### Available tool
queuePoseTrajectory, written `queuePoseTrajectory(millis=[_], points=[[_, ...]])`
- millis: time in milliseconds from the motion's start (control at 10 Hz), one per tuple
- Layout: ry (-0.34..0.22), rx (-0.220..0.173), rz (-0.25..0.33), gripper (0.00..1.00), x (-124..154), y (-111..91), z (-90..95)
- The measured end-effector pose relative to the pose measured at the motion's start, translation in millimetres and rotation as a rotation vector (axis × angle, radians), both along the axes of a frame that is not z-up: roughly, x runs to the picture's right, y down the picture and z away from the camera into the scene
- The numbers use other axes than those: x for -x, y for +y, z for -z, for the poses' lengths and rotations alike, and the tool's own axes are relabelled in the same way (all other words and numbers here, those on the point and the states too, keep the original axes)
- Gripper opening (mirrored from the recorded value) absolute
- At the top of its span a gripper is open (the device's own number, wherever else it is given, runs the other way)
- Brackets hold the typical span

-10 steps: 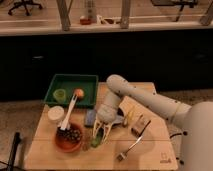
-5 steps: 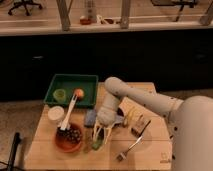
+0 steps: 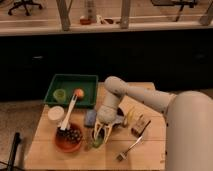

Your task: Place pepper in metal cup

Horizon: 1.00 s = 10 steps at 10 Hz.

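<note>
My gripper (image 3: 101, 136) hangs over the front middle of the wooden table (image 3: 150, 150), tilted well toward the front, its pale fingers (image 3: 107, 131) shut. The small green pepper (image 3: 96, 143) sits right at the fingertips, low over the tabletop, and looks pinched between them. A dark grey shape (image 3: 121, 120) just right of the gripper, mostly covered by my arm, looks like the metal cup. My white arm reaches in from the right.
A terracotta bowl (image 3: 69, 139) with dark contents and a white spoon (image 3: 69, 114) stands left of the gripper. A white cup (image 3: 56, 114), a blue sponge (image 3: 90, 117), a green tray (image 3: 72, 80) holding a pale green cup and an orange-red fruit, a brown box (image 3: 141, 125) and a fork (image 3: 129, 147) lie around.
The gripper has sunk slightly toward the table near the pepper. Nothing else has moved.
</note>
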<state>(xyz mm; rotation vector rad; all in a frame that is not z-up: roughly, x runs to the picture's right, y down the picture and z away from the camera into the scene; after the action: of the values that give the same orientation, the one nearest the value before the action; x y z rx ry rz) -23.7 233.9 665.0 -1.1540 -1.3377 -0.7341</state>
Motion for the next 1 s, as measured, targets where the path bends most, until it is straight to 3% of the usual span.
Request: queuePoseTrajectory(millis=[200,300,1000], points=[[0.007,0.008,-0.008,0.02,-1.0,-0.8,-4.6],[0.014,0.012,-0.022,0.08,-0.8,-2.6,-7.2],[0.019,0.037,-0.103,0.77,-8.4,-10.5,-19.2]])
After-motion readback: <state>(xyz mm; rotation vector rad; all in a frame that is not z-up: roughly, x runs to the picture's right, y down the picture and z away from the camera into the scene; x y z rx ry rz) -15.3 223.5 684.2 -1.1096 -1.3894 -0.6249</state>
